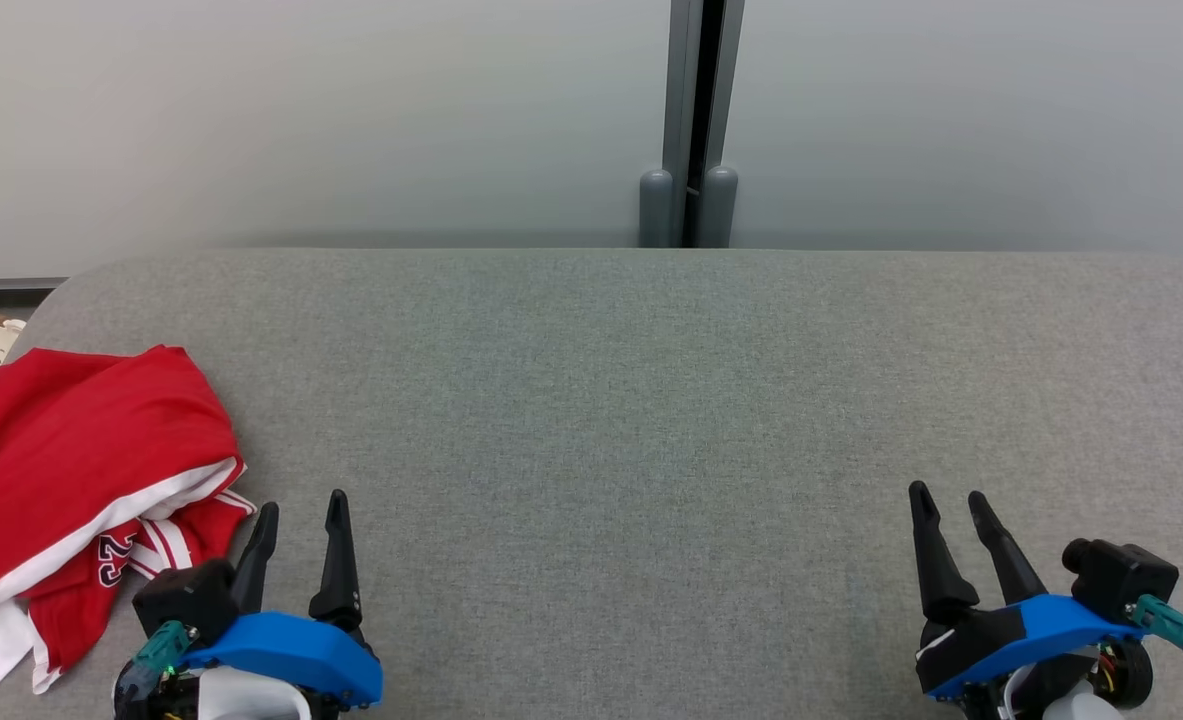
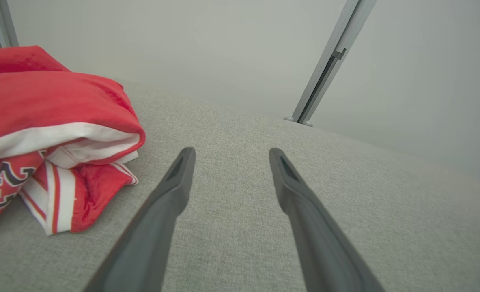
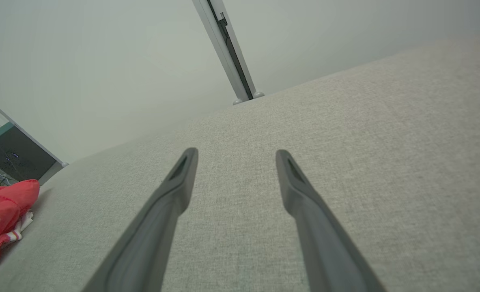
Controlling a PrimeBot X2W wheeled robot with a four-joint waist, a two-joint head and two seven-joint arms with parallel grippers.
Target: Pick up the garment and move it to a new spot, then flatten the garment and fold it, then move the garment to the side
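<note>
We find the garment, a red jersey with white trim and a dark number, lying crumpled at the left edge of the grey fabric-covered table, close to the front left corner. Its lowest white part appears to run past that edge. The left claw stands released and empty just beside the heap on its inner side, fingers pointing toward the far edge and not at the cloth. The right claw is likewise released and empty near the front right corner, well apart from the garment. We judge that the pick-up has not yet begun and that the wide bare middle of the table is the natural new spot. To do this step well, we recommend that the left claw turn toward the heap and come down over the thick rolled fold on top, not the thin striped hem lying nearest. A grip on the hem alone would likely drag the bulk along the fabric surface. The lift should clear the table before any sideways carry, since the overhanging part may catch on the edge. The right claw is best kept clear until flattening.
</note>
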